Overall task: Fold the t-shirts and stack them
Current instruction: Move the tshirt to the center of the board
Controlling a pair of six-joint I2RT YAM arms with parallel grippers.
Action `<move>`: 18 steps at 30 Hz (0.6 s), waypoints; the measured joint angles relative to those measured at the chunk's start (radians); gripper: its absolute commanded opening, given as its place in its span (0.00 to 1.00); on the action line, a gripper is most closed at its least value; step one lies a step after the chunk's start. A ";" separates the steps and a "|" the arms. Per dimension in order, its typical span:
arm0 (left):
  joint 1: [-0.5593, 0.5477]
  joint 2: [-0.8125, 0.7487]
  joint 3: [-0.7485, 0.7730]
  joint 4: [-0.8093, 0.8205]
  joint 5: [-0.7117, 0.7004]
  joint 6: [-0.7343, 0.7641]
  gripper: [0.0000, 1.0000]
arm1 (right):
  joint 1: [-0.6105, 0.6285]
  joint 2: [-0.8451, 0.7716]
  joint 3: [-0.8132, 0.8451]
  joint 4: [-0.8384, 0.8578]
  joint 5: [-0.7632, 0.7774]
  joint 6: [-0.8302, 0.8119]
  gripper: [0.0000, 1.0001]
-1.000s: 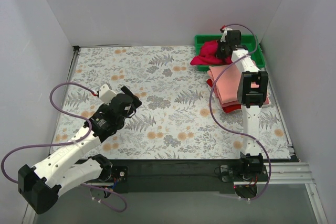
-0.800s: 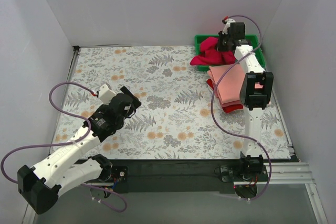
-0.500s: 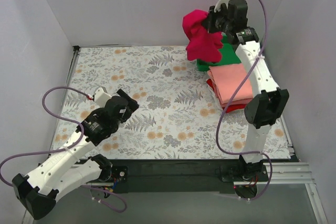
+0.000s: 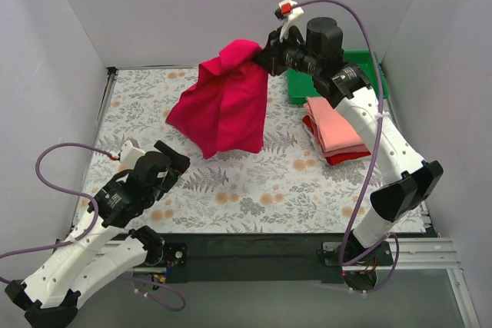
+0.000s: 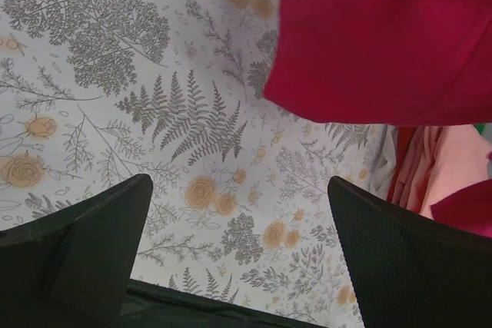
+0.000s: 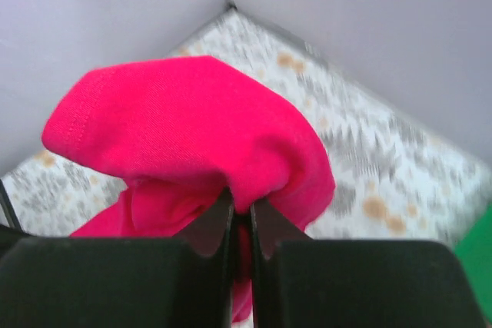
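My right gripper [image 4: 267, 54] is shut on the crimson-red t-shirt [image 4: 223, 105] and holds it high above the middle of the table, the cloth hanging down in folds. In the right wrist view the jaws [image 6: 241, 217] pinch a bunched fold of this shirt [image 6: 184, 136]. A folded salmon-pink t-shirt [image 4: 332, 127] lies on a folded brighter red t-shirt [image 4: 338, 157] at the right. My left gripper [image 4: 171, 165] is open and empty, low over the near left; its wrist view shows the hanging shirt's lower edge [image 5: 384, 36] ahead.
A green plastic tray [image 4: 371, 63] stands at the back right corner behind the stack. White walls close in the back and both sides. The table has a floral cloth [image 4: 254, 182]. The stack's edge shows in the left wrist view [image 5: 430, 167].
My right gripper has lifted the crimson-red shirt out of the green tray and carried it up and leftward; the shirt has unfurled. My left arm has drawn back toward the near edge.
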 measured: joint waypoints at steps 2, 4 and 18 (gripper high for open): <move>0.000 0.011 0.004 -0.028 0.009 -0.010 0.98 | -0.008 -0.061 -0.162 -0.003 0.054 0.017 0.41; 0.000 0.023 0.004 -0.057 0.018 -0.021 0.98 | -0.021 -0.105 -0.331 0.010 0.122 0.038 0.66; 0.000 0.150 -0.115 -0.110 0.069 -0.061 0.98 | 0.051 -0.440 -0.998 -0.041 0.419 0.083 0.98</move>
